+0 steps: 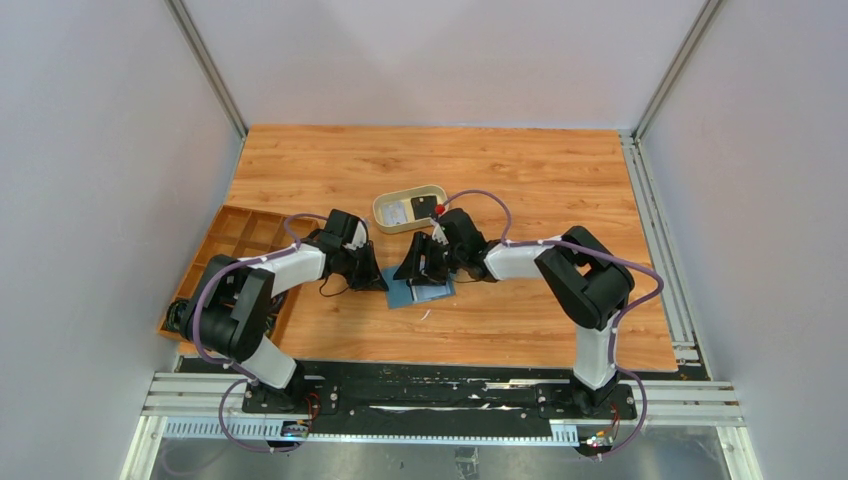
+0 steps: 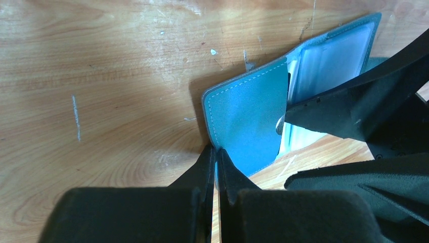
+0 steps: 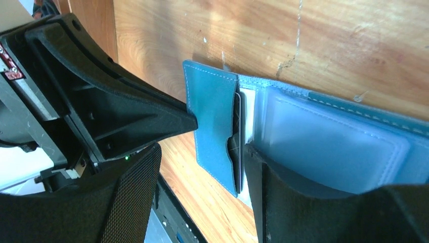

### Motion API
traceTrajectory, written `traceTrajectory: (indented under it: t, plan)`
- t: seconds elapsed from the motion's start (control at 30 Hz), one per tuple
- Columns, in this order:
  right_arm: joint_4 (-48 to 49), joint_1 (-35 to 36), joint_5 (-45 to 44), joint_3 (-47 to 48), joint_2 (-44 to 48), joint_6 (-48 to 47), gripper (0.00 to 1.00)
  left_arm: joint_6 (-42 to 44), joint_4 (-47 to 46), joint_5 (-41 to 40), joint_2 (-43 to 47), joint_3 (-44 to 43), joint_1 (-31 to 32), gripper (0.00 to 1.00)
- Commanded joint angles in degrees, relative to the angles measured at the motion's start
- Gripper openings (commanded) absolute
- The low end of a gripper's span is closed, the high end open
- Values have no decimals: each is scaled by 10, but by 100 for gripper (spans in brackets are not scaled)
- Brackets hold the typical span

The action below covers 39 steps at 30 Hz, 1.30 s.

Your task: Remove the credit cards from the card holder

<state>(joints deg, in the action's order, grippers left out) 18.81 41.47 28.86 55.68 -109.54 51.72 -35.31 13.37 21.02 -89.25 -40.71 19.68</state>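
Near the centre of the worktop (image 1: 560, 180), between the two arms: card holder (image 1: 420, 291) lies open, paler pockets up, one teal flap (image 3: 212, 116) lifted off the wood. Tucked behind that flap I can see the white edge of a credit card (image 3: 246, 104). How many more are inside, can't tell.

Left end effector (image 2: 216, 152) is pressed together on the middle of the flap's outer edge, holding it open. Right end effector (image 1: 422, 265) is spread wide, gripping nothing. One finger (image 3: 283, 202) sits on the pocket side right beside the card edge, the other is outside the flap.

My read: this is the reach-in for a card, and nothing is pinched for extraction yet. To do it well:
- I'd hold the left pinch firm so the flap can't fold back.
- I'd get the right jaws around the card edge only. As they stand, the flap is between them too.
- I'd close gently and pull straight along the pocket mouth. Any twist probably drags the whole holder.

Beige oval tray (image 1: 383, 207) just beyond looks like the drop spot; a pale rectangle (image 1: 397, 212) lies in it. Wooden divider tray (image 1: 215, 235) is far left, likely not involved.
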Motion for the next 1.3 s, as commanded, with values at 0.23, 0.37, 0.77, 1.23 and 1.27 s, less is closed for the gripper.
traceTrajectory:
  t: [0.23, 0.37, 0.77, 1.23, 1.27]
  plan:
    - [-82, -6, -136, -45, -71, -54, 68, 17, 13, -58, -41, 23, 1, 0]
    - [-4, -2, -74, -56, -78, -48, 68, 17, 11, -58, -44, 24, 1, 0]
    - [137, -2, 44, -86, -90, -28, 63, 18, 9, -57, -50, 21, 1, 0]
    - [151, -14, 51, -129, -80, -31, 36, 22, 18, -60, -49, 13, 1, 0]
    - [153, -14, 50, -132, -80, -32, 36, 23, 19, -61, -48, 13, 1, 0]
